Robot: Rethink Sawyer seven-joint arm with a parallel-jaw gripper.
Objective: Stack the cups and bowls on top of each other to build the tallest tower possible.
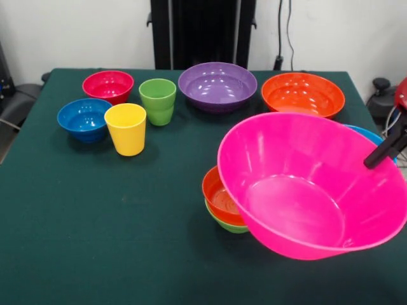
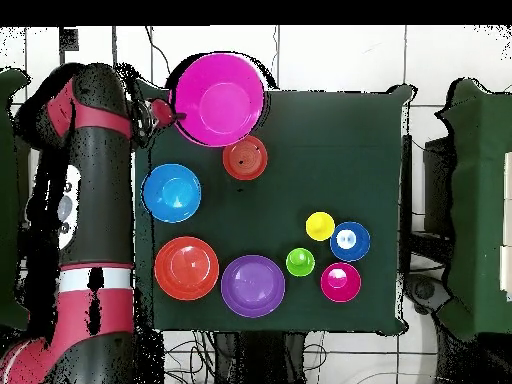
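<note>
A large pink bowl [image 1: 305, 184] [image 2: 218, 100] hangs above the table, tilted with its opening toward the front camera. My gripper [image 1: 381, 152] [image 2: 170, 114] is shut on its rim at the right. Under its left side, a small orange-red bowl [image 1: 216, 197] [image 2: 245, 158] sits nested in a small green bowl [image 1: 230, 225]. Behind the pink bowl only a sliver of the large light blue bowl [image 1: 369, 133] [image 2: 172, 192] shows in the front view. The yellow cup [image 1: 126, 128] [image 2: 320, 226] and green cup [image 1: 158, 100] [image 2: 300, 262] stand upright at the back left.
Along the back stand a magenta-red bowl [image 1: 108, 86], a dark blue bowl [image 1: 84, 119], a large purple bowl [image 1: 217, 84] and a large orange bowl [image 1: 303, 94]. The arm [image 2: 95, 190] lies along the table's edge in the overhead view.
</note>
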